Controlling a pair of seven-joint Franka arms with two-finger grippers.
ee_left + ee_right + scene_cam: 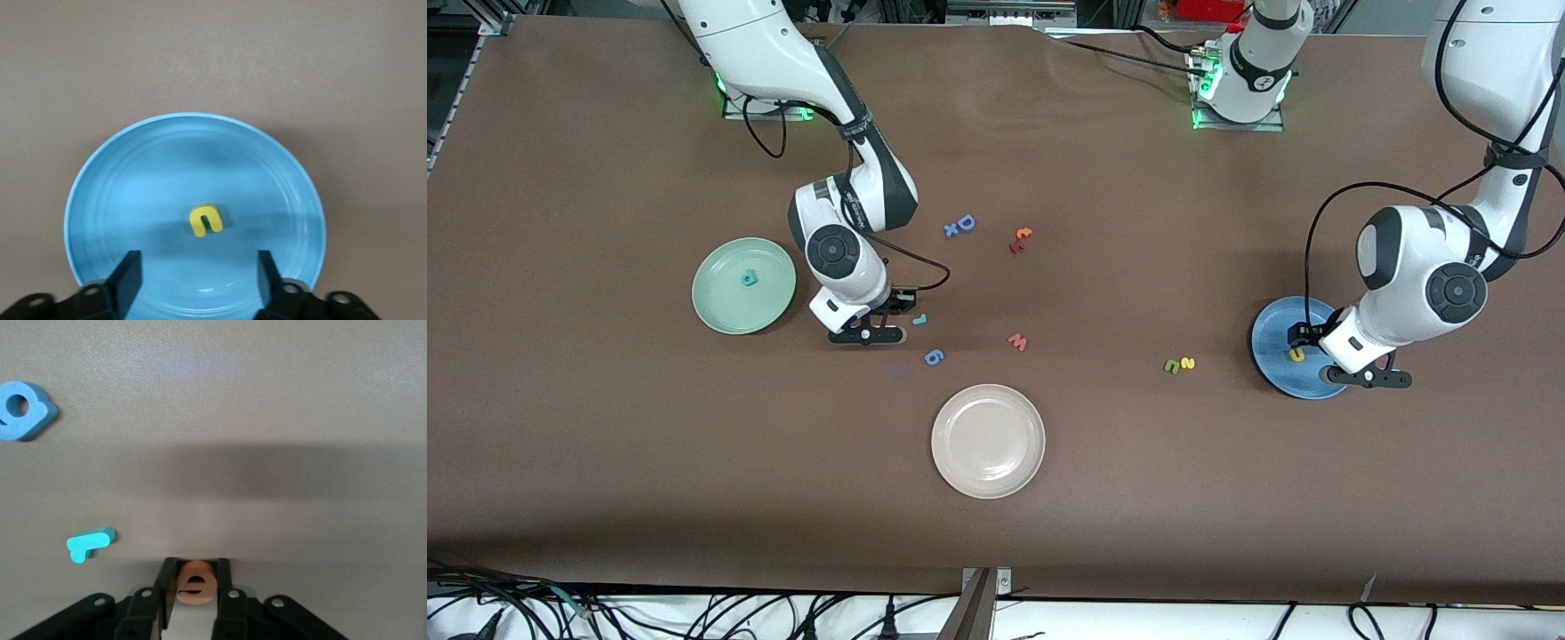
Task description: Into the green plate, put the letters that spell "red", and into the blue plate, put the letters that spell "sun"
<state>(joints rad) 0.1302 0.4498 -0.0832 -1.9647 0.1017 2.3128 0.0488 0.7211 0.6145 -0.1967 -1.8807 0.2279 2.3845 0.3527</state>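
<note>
- Our right gripper [195, 590] sits low at the worktop beside the green plate [720, 311], fingers pinched shut on the orange "e" [196, 583].
- The teal "d" [749, 279] already lies in that plate; the teal "r" [919, 319] waits just beside the gripper, the blue "g" [934, 356] near it.
- Our left gripper [200, 280] hovers over the blue plate [133, 173], fingers spread wide and empty, the yellow "u" [205, 220] resting inside.
- The green "n" [1171, 366] and yellow "s" [1187, 363] touch near that plate.
- We risk the thin "e" slipping from its edge grip, or dragging both touching letters together.
</note>
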